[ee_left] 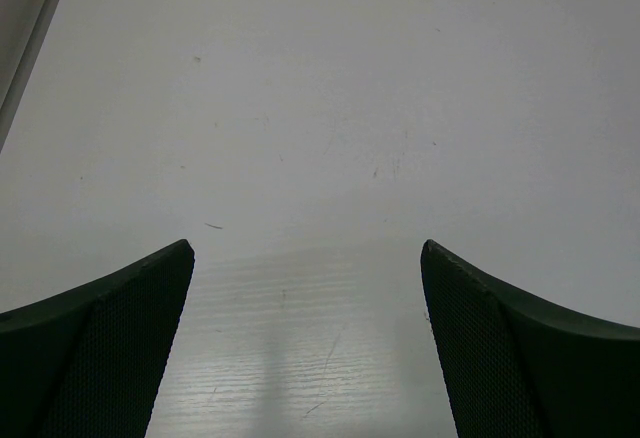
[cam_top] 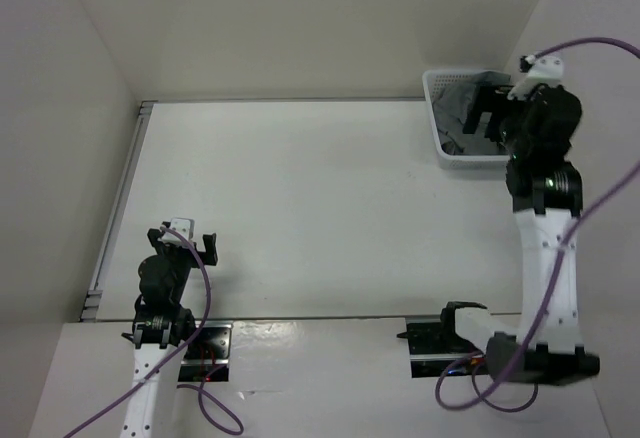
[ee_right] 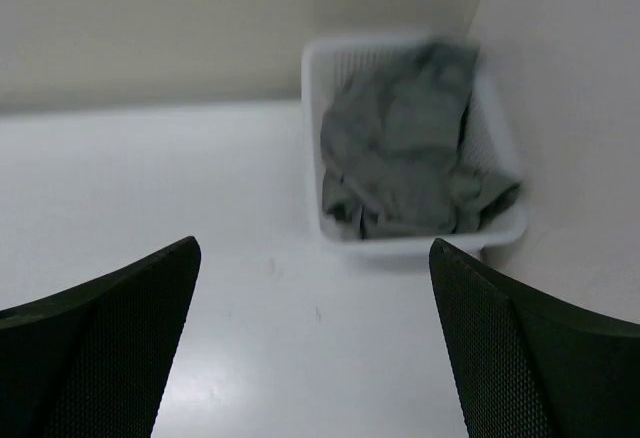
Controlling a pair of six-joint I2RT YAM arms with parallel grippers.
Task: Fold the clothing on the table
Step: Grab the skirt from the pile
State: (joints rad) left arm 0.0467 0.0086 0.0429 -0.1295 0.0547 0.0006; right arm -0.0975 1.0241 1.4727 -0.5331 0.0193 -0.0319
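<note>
Grey clothing lies crumpled inside the white basket, tucked in the surface's far right corner. Left of the basket, white surface stretches wide. The right fingers hover at the basket, spread wide; the left fingers, also wide, sit well away from it.

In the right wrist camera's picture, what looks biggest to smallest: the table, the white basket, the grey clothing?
1. table
2. white basket
3. grey clothing, bunched inside the basket, nearly as big
Both sit far from the camera, which shrinks them.
</note>
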